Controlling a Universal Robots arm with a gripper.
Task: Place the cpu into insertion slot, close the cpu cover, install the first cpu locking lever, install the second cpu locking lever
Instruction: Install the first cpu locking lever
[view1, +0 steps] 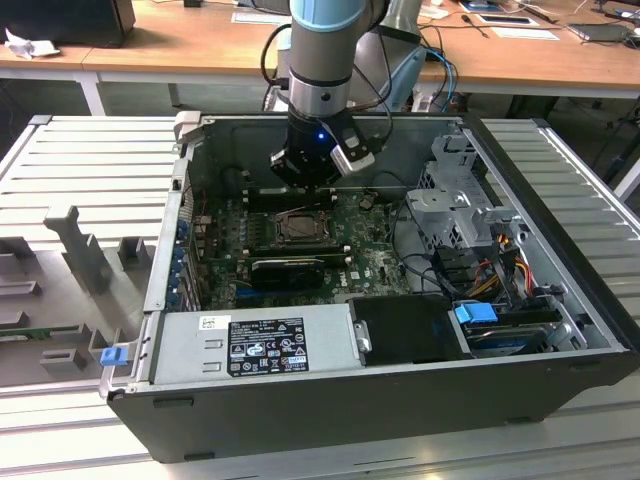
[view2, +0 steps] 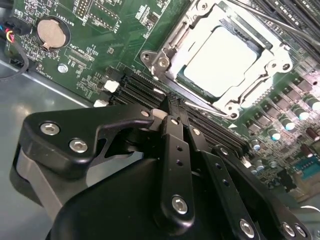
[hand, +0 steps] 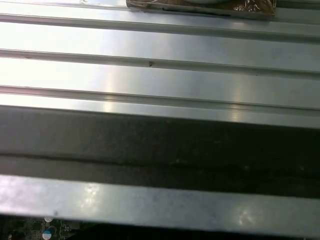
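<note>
In the second wrist view the cpu (view2: 224, 56) lies flat in the insertion slot, its pale metal top showing through the cut-out of the cpu cover (view2: 170, 64). The cover is folded down over it. A thin metal lever (view2: 200, 103) runs along the socket edge closest to my fingers. My gripper (view2: 170, 107) hangs just beside that edge, its black fingers (view2: 174, 145) together and holding nothing. In the exterior view the gripper (view1: 308, 185) hovers inside the open case, just behind the insertion slot (view1: 300, 228).
A grey power supply (view1: 255, 345) fills the case front, with a drive cage (view1: 455, 190) and cables at the exterior view's right. A long black card (view1: 288, 268) lies before the socket. Memory slots (view2: 145, 92) and a coin battery (view2: 50, 32) flank the fingers. The ribbed metal table (hand: 160, 45) surrounds the case.
</note>
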